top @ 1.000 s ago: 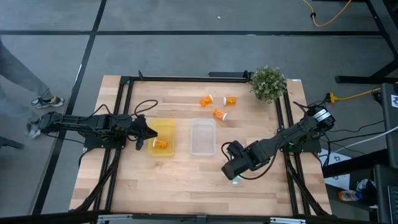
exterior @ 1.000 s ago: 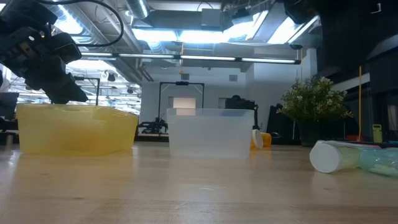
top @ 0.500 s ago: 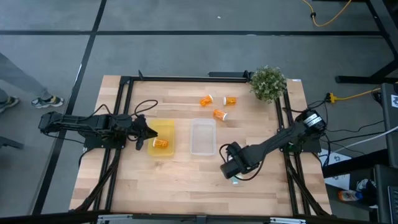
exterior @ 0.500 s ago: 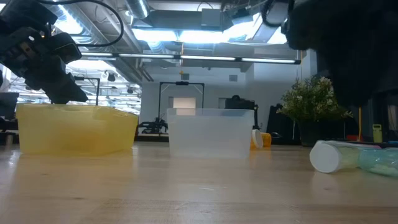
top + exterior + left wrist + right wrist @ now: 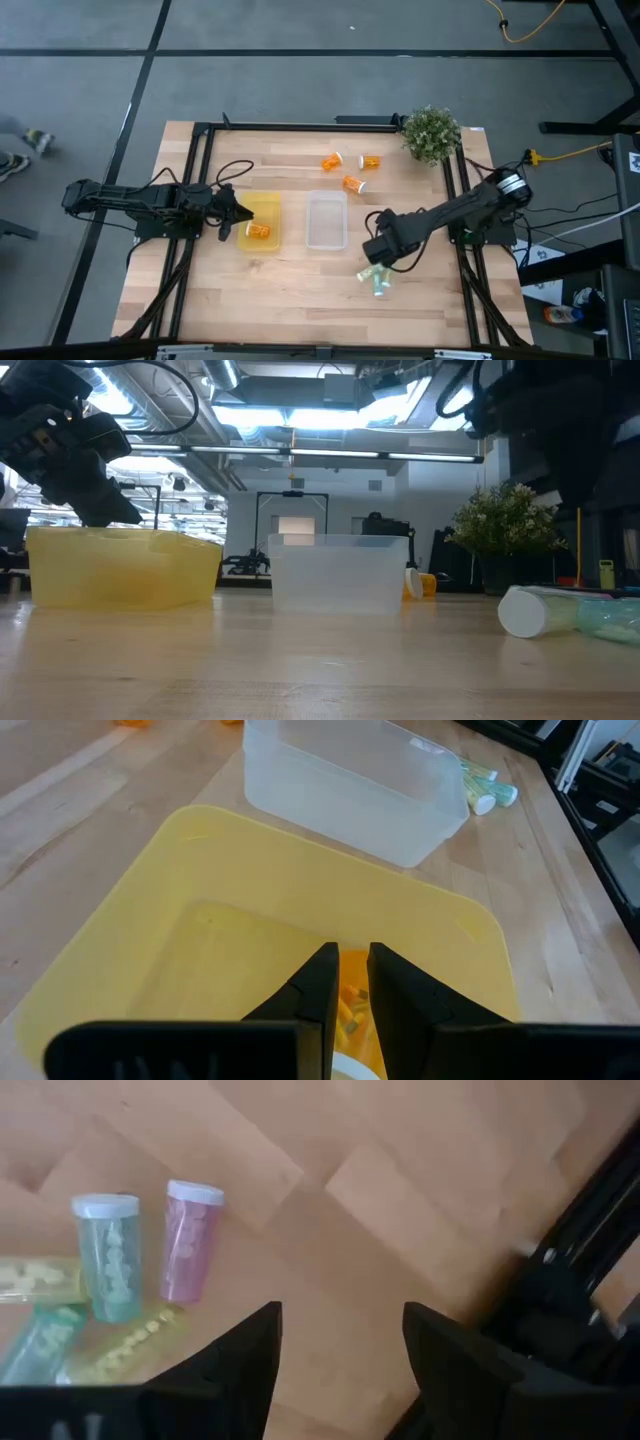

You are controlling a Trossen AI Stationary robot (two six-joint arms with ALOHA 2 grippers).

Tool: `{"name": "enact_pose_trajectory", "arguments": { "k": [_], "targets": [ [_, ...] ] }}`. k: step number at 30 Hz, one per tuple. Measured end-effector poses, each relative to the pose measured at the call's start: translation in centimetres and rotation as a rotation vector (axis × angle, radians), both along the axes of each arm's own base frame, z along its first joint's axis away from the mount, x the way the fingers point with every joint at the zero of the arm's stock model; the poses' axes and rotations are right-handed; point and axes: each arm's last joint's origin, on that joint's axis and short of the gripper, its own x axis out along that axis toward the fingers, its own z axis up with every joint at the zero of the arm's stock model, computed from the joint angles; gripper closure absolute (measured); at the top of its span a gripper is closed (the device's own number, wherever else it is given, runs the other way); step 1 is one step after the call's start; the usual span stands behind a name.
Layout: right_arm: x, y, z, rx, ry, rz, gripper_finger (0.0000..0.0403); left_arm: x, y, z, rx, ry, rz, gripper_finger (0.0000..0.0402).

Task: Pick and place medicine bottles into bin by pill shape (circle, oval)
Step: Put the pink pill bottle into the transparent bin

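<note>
Several pale medicine bottles (image 5: 375, 279) lie in a cluster on the table, a teal one (image 5: 110, 1255) and a pink one (image 5: 190, 1240) side by side. My right gripper (image 5: 385, 245) hovers just beyond them, pointing down, open and empty (image 5: 340, 1350). Three orange bottles (image 5: 354, 184) lie on the far part of the table. A yellow bin (image 5: 258, 222) holds one orange bottle (image 5: 258, 231). A clear bin (image 5: 326, 220) stands beside it. My left gripper (image 5: 348, 970) hangs over the yellow bin, its fingers a narrow gap apart.
A potted plant (image 5: 431, 133) stands at the far right corner. Black frame rails (image 5: 200, 180) run along the table's left, right and far sides. Bare wood lies near the front edge (image 5: 300, 300). One pale bottle (image 5: 545, 610) lies on its side in the low view.
My right gripper has gone toward the table's far edge, off the pale bottles it was covering in the high view, and has tipped to point more steeply down. Its fingers have stayed open. The bottles lie where they were.
</note>
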Motion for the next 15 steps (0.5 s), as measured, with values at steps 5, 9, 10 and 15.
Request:
{"name": "enact_pose_trajectory", "arguments": {
  "k": [5,9,10,15],
  "targets": [
    [-2.0,-1.1,0.7,0.042,-0.085,0.050,0.0192,0.0,0.0,0.0,0.000,0.000,0.001,0.0351],
    [-3.6,-1.7,-0.5,0.161,-0.308,0.009,0.0192,0.0,0.0,0.0,0.000,0.000,0.000,0.0351],
    [-3.8,-1.7,-0.9,0.195,-0.380,-0.017,0.0192,0.0,0.0,0.0,0.000,0.000,0.001,0.0351],
    [-3.8,-1.4,-4.4,0.299,-0.585,-0.121,0.0192,0.0,0.0,0.0,0.000,0.000,0.001,0.0351]
  ]
}}
